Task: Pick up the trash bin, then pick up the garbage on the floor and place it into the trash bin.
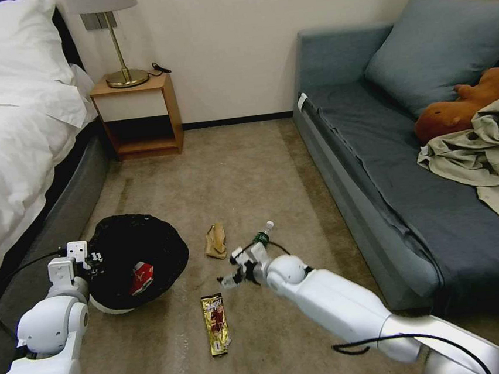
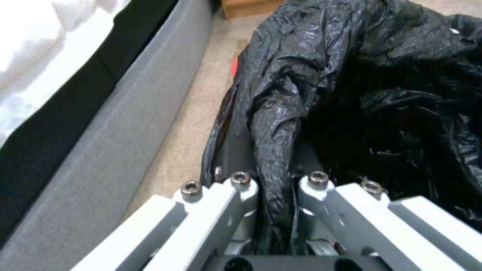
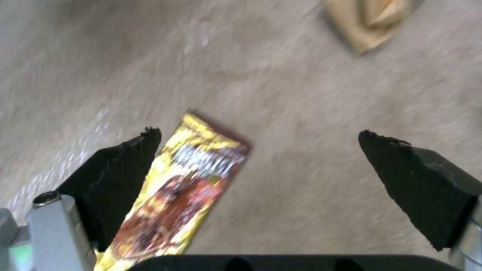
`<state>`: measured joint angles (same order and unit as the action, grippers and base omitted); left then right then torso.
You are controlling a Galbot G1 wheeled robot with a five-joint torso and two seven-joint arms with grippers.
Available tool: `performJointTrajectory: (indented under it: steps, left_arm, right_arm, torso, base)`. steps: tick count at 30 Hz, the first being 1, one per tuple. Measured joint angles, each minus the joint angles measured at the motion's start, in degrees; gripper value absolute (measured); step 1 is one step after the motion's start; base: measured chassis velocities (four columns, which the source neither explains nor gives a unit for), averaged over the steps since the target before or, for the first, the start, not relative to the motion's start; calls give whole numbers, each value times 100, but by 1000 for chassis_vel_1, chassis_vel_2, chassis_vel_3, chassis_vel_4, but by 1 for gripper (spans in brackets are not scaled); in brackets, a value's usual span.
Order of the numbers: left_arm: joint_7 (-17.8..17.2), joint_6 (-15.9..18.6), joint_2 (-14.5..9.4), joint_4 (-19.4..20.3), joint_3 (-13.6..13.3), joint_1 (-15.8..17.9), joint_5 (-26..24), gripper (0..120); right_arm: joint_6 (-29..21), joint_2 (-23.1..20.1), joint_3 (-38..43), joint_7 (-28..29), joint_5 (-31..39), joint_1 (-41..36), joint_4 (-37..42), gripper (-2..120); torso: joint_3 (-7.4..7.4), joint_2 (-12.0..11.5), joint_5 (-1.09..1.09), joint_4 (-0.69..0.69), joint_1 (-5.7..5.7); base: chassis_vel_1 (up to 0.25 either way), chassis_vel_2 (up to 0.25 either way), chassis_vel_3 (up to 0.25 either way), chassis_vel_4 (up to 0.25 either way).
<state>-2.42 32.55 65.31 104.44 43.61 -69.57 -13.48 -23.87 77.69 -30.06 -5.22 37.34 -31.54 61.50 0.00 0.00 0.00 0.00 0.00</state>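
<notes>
The trash bin (image 1: 127, 250), white with a black bag (image 2: 351, 94) over its rim, sits tilted at the left by the bed. My left gripper (image 1: 93, 258) (image 2: 275, 180) is shut on its bagged rim. A red snack packet (image 1: 142, 278) lies inside the bin. On the carpet lie three pieces of garbage: a gold-brown wrapper (image 1: 216, 323) (image 3: 186, 188), a crumpled tan paper bag (image 1: 215, 241) (image 3: 369, 19) and a small clear bottle (image 1: 262, 234). My right gripper (image 1: 229, 268) (image 3: 257, 131) hangs open above the carpet, just over the wrapper's upper end, with nothing between its fingers.
A bed (image 1: 16, 145) with a grey base runs along the left, close to the bin. A wooden nightstand (image 1: 138, 112) with a lamp stands at the back wall. A blue-grey sofa (image 1: 389, 173) on the right holds a brown plush toy (image 1: 465, 104) and a beige jacket (image 1: 487, 152).
</notes>
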Motion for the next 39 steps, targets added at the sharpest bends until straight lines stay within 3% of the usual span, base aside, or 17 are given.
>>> performJointTrajectory:
  steps: [22, 39]
  left_arm:
    - [-105, 51, 147, 252, -49, -54, -33, 4]
    - [-150, 98, 216, 56, -446, 248, -26, 4]
  right_arm:
    - [-45, 284, -607, 273, 121, -283, 131, 100]
    - [-44, 417, -943, 542, 30, -448, -60, 100]
  torso:
    - [0, 1, 0, 0, -1]
    - [0, 1, -1, 0, 0]
  base:
    - [0, 0, 0, 0]
    - [0, 0, 0, 0]
